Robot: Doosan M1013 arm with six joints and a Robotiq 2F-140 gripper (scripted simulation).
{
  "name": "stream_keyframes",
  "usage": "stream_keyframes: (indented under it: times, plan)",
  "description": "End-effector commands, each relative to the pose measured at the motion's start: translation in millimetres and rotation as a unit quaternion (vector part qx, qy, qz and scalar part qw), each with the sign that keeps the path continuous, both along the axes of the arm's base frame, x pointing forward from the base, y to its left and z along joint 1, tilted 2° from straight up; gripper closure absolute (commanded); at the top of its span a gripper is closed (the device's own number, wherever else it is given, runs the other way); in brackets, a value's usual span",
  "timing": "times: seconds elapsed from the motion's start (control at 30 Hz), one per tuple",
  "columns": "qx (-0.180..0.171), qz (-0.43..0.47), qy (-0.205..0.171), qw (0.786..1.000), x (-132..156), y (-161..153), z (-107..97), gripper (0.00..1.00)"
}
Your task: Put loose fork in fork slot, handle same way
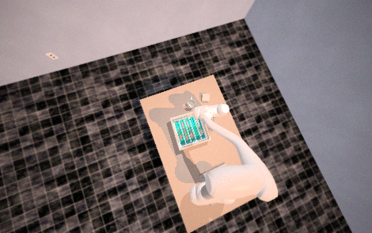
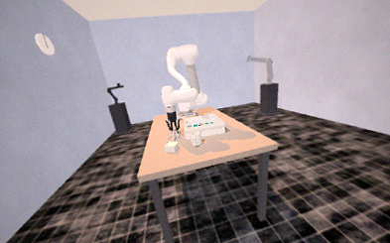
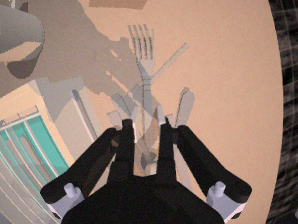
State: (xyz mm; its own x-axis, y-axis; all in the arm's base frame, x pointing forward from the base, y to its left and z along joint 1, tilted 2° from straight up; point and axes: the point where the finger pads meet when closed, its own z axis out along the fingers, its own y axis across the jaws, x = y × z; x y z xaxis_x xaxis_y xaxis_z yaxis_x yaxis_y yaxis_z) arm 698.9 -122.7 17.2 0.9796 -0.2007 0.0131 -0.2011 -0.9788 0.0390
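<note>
The loose fork (image 3: 145,66) lies on the counter with its tines toward the top of the wrist view. Its handle runs back between the fingers. My gripper (image 3: 148,113) (image 2: 174,131) points down over it, the fingers partly open with a gap on both sides of the handle. In the top view the arm hides the gripper. The white tray (image 1: 194,146) (image 2: 206,131) stands beside the gripper, with teal slots holding cutlery. Its near corner shows at the left of the wrist view. Which slot holds the forks is too small to tell.
Several other flat pieces lie close around the fork, among them a thin bar (image 3: 171,62) by its neck and a rounded handle (image 3: 185,106) to the right. A mug (image 1: 191,103) (image 2: 196,139) (image 3: 19,36) and a pale block (image 1: 205,97) (image 2: 171,147) (image 3: 117,3) stand beyond the gripper.
</note>
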Motion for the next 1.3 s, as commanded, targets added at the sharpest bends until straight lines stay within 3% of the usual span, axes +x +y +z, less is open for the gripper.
stream_keyframes:
  times: [0.0, 0.3, 0.33, 1.27]
  plan:
    - [0.000, 0.000, 0.000, 1.000, -0.1, 0.0, -0.1, 0.81]
    - [0.000, 0.000, 0.000, 1.000, -0.1, 0.0, -0.1, 0.81]
    - [0.000, 0.000, 0.000, 1.000, -0.1, 0.0, -0.1, 0.96]
    - [0.000, 0.000, 0.000, 1.000, -0.1, 0.0, -0.1, 0.96]
